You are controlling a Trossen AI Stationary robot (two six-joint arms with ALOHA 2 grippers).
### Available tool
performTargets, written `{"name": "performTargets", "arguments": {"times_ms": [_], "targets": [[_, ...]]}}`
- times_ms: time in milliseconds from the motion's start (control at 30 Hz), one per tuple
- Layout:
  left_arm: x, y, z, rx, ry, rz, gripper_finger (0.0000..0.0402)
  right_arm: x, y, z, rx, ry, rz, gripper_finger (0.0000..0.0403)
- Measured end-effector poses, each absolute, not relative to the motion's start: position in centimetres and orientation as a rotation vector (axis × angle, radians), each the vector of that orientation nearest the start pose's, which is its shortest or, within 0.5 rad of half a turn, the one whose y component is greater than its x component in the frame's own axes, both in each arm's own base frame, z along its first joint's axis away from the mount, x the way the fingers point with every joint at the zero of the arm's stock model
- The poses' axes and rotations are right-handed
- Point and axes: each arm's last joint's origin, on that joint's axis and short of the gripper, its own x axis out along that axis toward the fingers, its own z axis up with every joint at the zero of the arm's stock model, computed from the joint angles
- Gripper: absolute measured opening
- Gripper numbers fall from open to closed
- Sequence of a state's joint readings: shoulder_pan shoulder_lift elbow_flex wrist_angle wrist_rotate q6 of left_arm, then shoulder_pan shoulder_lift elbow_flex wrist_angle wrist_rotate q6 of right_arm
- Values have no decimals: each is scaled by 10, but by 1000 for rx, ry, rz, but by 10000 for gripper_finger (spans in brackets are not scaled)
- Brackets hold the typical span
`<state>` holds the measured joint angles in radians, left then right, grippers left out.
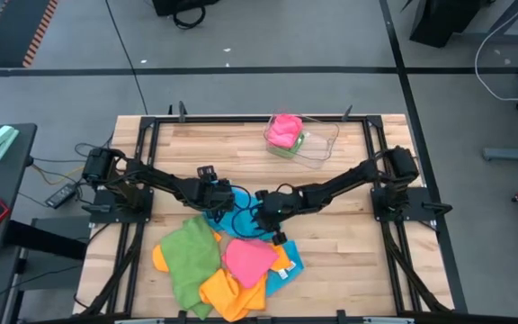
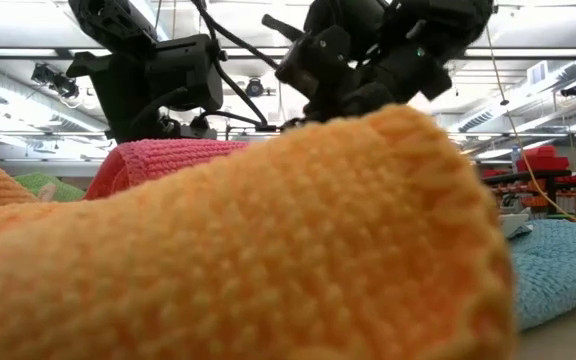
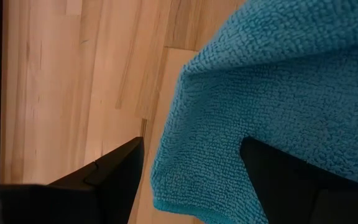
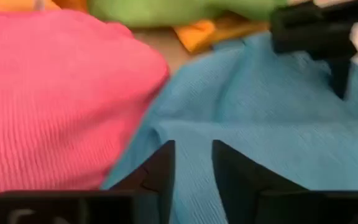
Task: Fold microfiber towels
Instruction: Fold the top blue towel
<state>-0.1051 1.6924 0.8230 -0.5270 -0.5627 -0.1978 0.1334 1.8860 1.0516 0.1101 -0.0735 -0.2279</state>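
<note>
I'm looking at a light wooden plank table [image 1: 349,243] with a black frame round its edge, standing on a grey floor with dark tape lines. A side bench on the left carries a few small devices. The low view is mostly blocked by an orange towel [image 2: 268,250] right at the lens; behind it I see ceiling strip lights and racks of an open lab.

Towels: a loose pile sits at the table's near middle, with green towel [image 1: 190,256] on the left, pink towel [image 1: 248,259] in the middle, orange under and in front of them. A blue towel [image 1: 236,220] lies spread just behind the pile, and another bit of blue peeks out at the pile's right. One more pink cloth [image 1: 284,130] sits in the clear tray [image 1: 320,144] at the far side, well apart.

Left gripper [image 3: 191,180]: fingers wide apart, straddling an edge of the blue towel, bare wood beside it. Not clamped.

Right gripper [image 4: 193,168]: fingers narrow, slim gap between them, low over the blue towel just beside the pink one. No fabric is pinched.

Both grippers meet over the blue towel at the table's centre.
</note>
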Motion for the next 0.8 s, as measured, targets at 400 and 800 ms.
{"name": "performTargets", "arguments": {"times_ms": [400, 800], "targets": [[272, -13, 126, 295, 1276, 506, 286, 358, 60, 141, -442, 797, 158, 162], [272, -13, 126, 294, 1274, 507, 286, 354, 78, 129, -625, 779, 106, 162]]}}
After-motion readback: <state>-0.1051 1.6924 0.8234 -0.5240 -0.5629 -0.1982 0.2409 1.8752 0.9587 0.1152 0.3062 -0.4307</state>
